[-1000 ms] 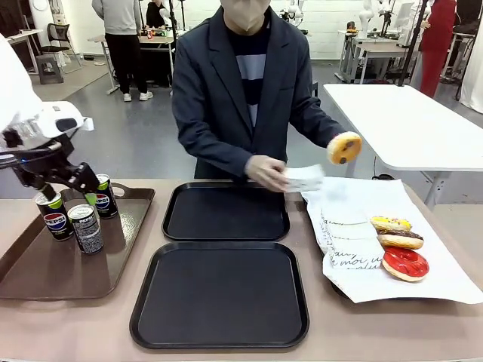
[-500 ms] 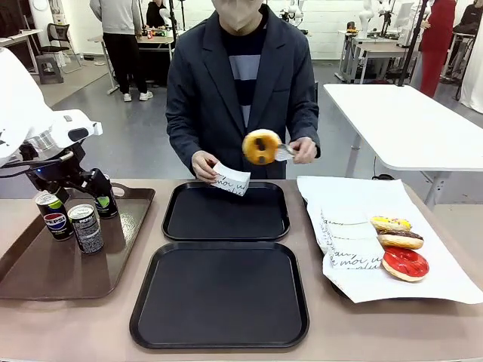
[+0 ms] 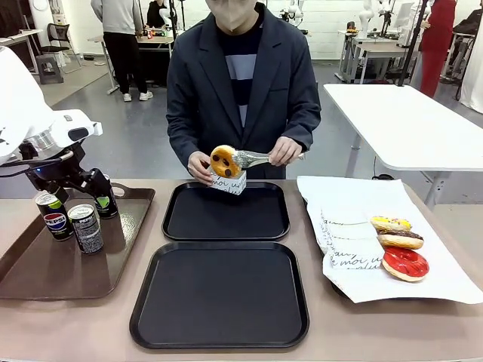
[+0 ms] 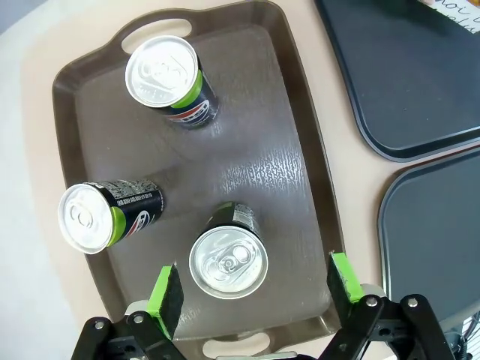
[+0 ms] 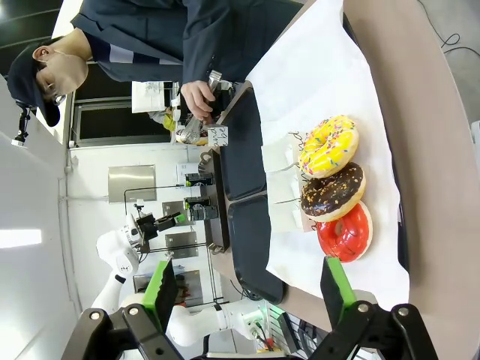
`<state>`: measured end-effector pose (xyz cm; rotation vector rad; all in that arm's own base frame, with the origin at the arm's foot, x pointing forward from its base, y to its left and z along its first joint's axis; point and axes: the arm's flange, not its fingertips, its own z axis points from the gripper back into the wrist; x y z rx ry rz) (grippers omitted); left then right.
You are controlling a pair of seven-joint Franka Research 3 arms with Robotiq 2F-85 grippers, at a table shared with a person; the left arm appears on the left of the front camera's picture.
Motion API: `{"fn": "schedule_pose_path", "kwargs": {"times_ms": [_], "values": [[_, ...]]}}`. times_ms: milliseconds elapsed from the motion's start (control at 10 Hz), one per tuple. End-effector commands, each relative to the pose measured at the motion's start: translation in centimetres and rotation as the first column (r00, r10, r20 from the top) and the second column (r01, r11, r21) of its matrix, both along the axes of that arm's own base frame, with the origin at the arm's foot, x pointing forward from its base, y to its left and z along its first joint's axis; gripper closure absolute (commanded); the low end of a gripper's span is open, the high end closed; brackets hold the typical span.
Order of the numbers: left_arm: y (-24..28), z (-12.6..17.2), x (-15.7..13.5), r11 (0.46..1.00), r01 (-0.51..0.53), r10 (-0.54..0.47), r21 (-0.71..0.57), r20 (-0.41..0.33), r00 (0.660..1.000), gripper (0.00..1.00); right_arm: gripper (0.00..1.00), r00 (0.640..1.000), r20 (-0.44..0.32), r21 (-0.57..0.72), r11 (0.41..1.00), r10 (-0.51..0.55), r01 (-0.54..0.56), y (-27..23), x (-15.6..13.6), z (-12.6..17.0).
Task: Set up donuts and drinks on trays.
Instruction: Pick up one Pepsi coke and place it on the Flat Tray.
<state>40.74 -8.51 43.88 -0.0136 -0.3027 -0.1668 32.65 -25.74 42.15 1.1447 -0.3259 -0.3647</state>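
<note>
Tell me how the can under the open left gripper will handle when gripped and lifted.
The can stands upright and looks slim, so an off-centre nudge may tip it. Its smooth round wall would likely roll if toppled. Its top looks sealed, so it's probably full and heavy for its size.

We look down on the brown tray (image 4: 255, 150); one can (image 4: 163, 73) stands by its far handle, a second can (image 4: 94, 217) along its long edge, a third can (image 4: 228, 261) near its close handle, between our left gripper's (image 4: 255, 286) wide-spread pads; two black trays (image 4: 405, 75) lie beside it.
</note>
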Motion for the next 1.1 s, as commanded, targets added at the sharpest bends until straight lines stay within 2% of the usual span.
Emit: {"fn": "schedule_pose_path", "kwargs": {"times_ms": [0,200,500,1000], "values": [[-0.3,-0.7,0.4,1.000,-0.006,0.005,0.025,0.026,1.000,0.00,0.00,1.000,0.005,0.008,1.000,0.003,-0.003,0.0,-0.1,0.0],[0.0,-1.3,1.1,0.999,-0.025,0.025,0.024,0.012,1.000,0.00,0.00,1.000,0.005,0.008,1.000,0.003,-0.003,0.0,-0.1,0.0],[1.3,-2.9,2.9,0.992,-0.122,0.120,-0.024,-0.077,0.990,0.00,0.00,1.000,0.005,0.008,1.000,0.003,-0.003,0.0,-0.1,0.0],[1.6,-4.9,3.8,0.984,-0.180,0.177,-0.009,-0.156,0.972,0.00,0.00,1.000,0.005,0.008,1.000,0.003,-0.003,0.0,-0.1,0.0]]}}
